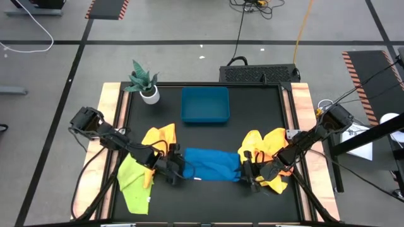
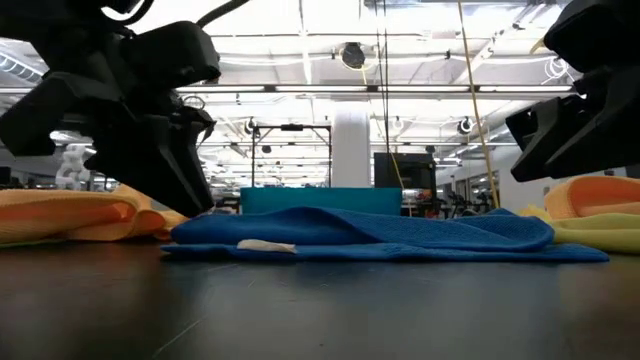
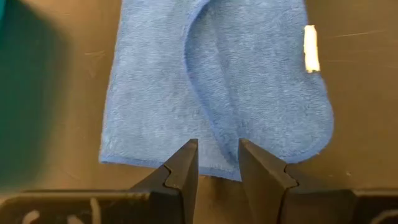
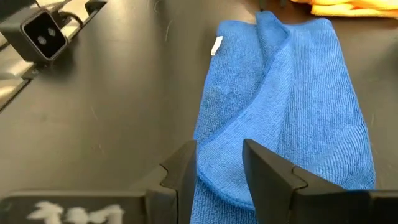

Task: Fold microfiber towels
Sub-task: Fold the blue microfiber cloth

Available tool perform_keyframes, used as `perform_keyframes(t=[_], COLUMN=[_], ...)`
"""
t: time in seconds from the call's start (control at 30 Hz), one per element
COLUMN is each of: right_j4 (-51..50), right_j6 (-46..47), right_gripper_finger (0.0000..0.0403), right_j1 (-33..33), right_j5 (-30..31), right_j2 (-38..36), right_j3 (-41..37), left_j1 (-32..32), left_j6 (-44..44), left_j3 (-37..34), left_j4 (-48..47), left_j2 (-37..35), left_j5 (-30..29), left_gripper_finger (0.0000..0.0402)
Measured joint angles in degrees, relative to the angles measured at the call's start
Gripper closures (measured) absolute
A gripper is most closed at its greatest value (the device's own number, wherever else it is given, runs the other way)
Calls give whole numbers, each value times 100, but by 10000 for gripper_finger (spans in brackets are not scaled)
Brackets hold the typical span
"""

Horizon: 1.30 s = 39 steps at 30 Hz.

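A blue microfiber towel [image 1: 211, 164] lies folded lengthwise on the black table near its front middle, flat on its underside, with a white tag [image 3: 311, 48] showing. My left gripper [image 1: 180, 169] is at the towel's left end, low over the table. Its fingers [image 3: 216, 152] are slightly apart, over the towel's end edge [image 3: 211, 169]. My right gripper [image 1: 246, 173] is at the towel's right end. Its fingers [image 4: 219, 158] are slightly apart, on either side of the folded edge [image 4: 217, 186]. I cannot tell whether either gripper touches the cloth.
A yellow and orange towel [image 1: 161, 139] and a lime green towel [image 1: 134, 183] lie at the left. A yellow and orange pile [image 1: 268, 148] lies at the right. A rigid blue tray [image 1: 205, 104] and a potted plant [image 1: 146, 82] stand at the back.
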Motion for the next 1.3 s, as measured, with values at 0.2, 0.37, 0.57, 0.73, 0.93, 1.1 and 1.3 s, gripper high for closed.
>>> perform_keyframes(t=[0.2, 0.37, 0.57, 0.73, 0.93, 1.1, 1.3], right_j4=[-270, -612, -695, -699, -855, -851, -850], right_j6=[-372, -450, -474, -605, -603, -603, -601], right_gripper_finger=[280, 280, 280, 280, 280, 280, 280], right_j1=[24, 27, 50, 50, 50, 50, 50], right_j5=[-2, 117, 136, 136, 134, 122, 116], right_j2=[411, 686, 673, 637, 637, 637, 759], right_j3=[398, 692, 721, 723, 723, 723, 723], left_j1=[12, 5, 3, 3, 5, 14, 124], left_j6=[-20, -80, -163, -164, -160, -108, -150], left_j3=[-9, -435, -1024, -1204, -1231, -1228, -1226], left_j4=[14, 297, 1441, 1849, 2037, 2247, 2269], left_j2=[0, -55, -181, -181, -181, -181, -96], left_j5=[140, 142, 255, 462, 740, 898, 897], left_gripper_finger=[284, 284, 284, 284, 284, 284, 284])
